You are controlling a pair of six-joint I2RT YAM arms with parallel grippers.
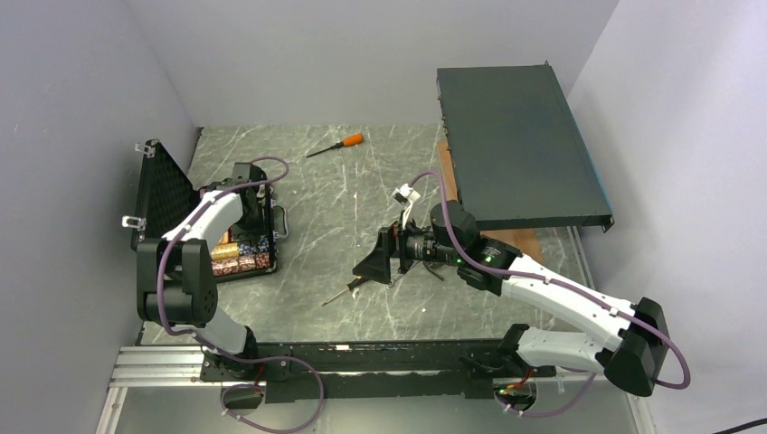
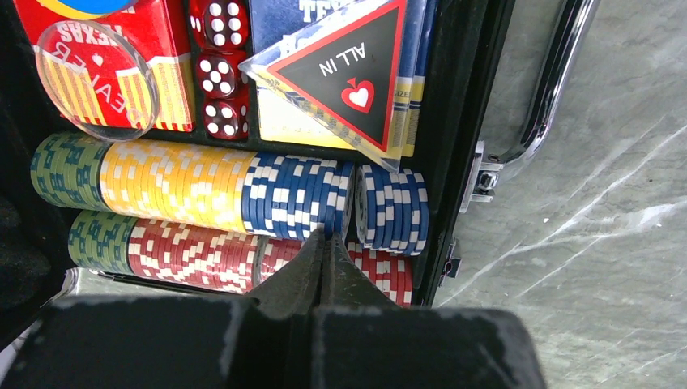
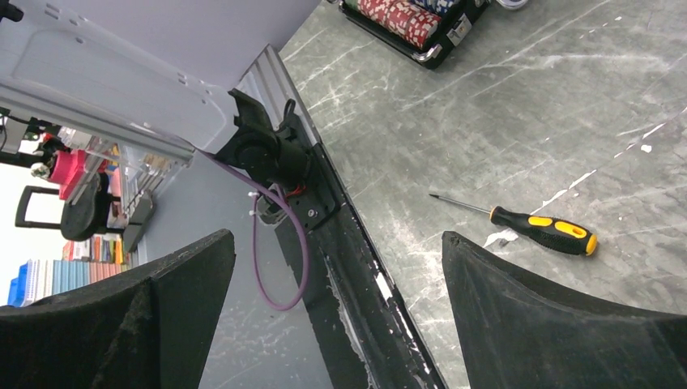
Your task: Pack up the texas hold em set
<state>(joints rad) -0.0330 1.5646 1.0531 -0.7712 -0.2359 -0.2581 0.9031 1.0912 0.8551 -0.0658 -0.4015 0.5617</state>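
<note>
Left wrist view: left gripper (image 2: 324, 240), pinched closed at the blue chips (image 2: 296, 194), could scatter them with a shove; right gripper (image 3: 338, 237) gapes wide.

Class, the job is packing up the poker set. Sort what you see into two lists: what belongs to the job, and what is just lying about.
Belongs: black case, poker chips, dice, ALL IN triangle, clear dealer disc.

Lying about: orange-handled screwdriver, yellow-handled screwdriver, dark rack box.
</note>
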